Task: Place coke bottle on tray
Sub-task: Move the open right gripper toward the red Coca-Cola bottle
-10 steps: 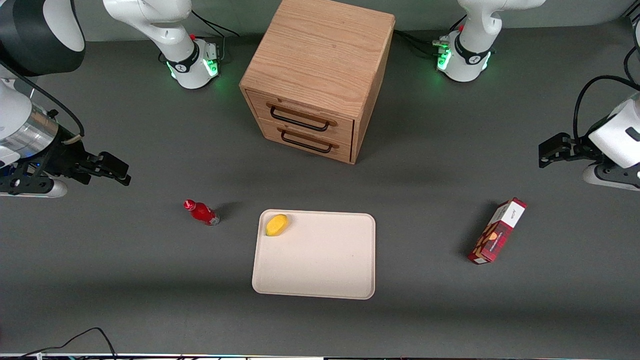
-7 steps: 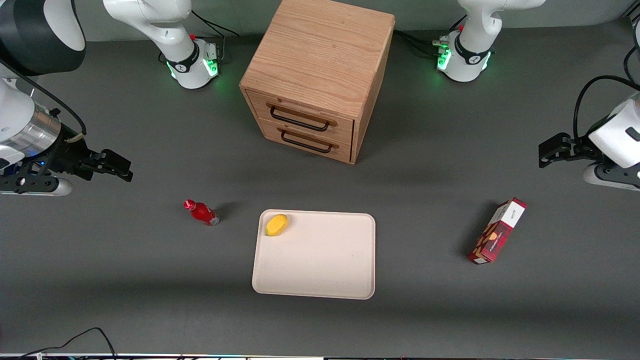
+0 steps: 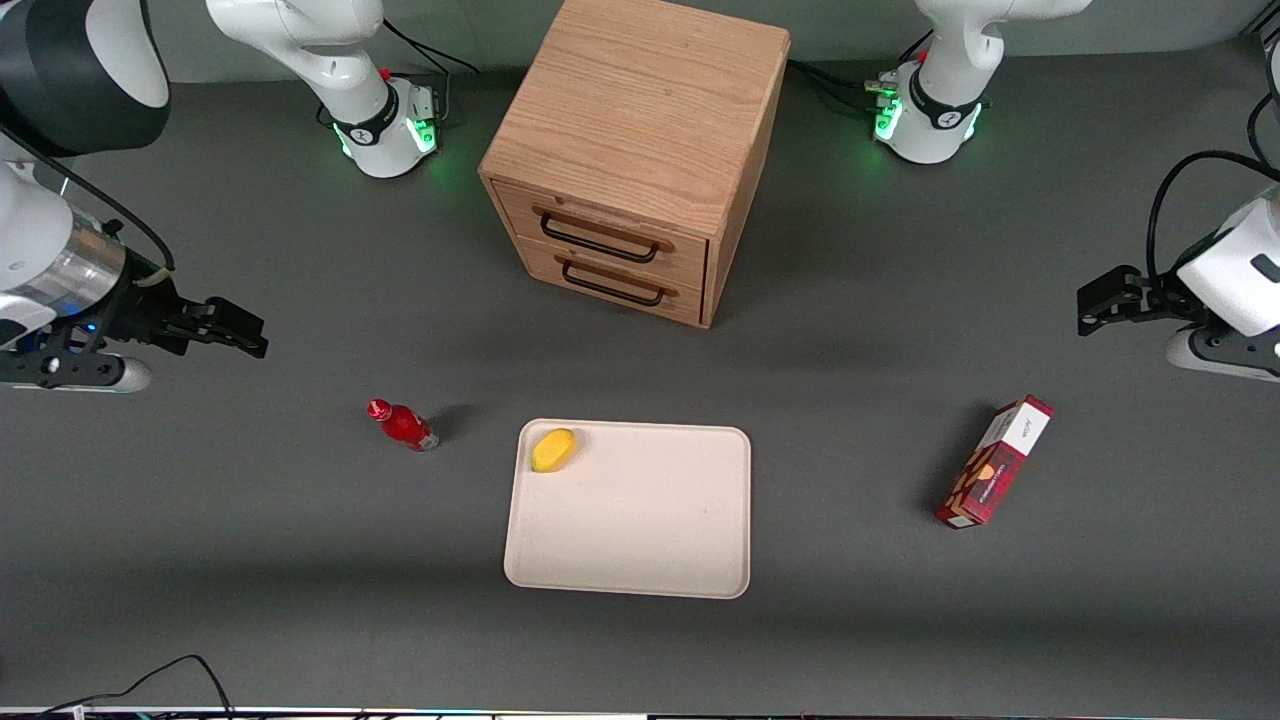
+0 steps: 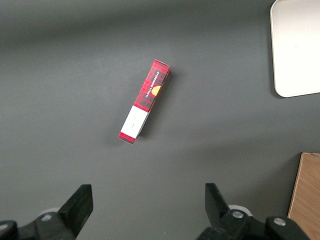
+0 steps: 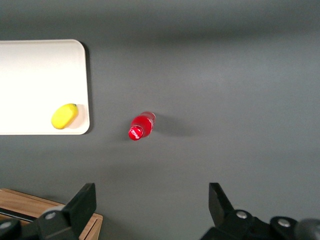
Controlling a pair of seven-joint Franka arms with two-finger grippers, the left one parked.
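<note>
**A:** On the table, just beside the tray [image 3: 628,560] toward your working arm's end, your coke bottle [image 3: 402,424] stands upright and apart from the rim. Nothing's touching it. So honestly you're at square one, I'd say: no grasp, no lift, no placement yet.

**B:** Where's your gripper [image 3: 240,336] then?

**A:** Up in the air, well apart from the bottle, out toward the working arm's end of the table and a bit farther from the front camera than the bottle is. Its fingers [image 5: 82,202] are spread wide with nothing between them, and you can see the bottle [image 5: 141,126] down below through that gap in the wrist view.

**B:** Anything on the tray already?

**A:** Just a yellow fruit [image 3: 553,449] sitting in the tray corner nearest the bottle. The rest of the tray surface is bare, so you've got loads of room. I'd aim away from that corner so you don't bump the fruit.

**B:** And the other stuff?

**A:** The wooden drawer cabinet [image 3: 636,150] is farther from the front camera than the tray, and the red patterned carton [image 3: 994,474] lies toward the parked arm's end. Neither looks in your way.

**B:** So what's left?

**A:** Basically everything: get over the bottle, come down, close on it, carry it across, set it on the tray.
</note>
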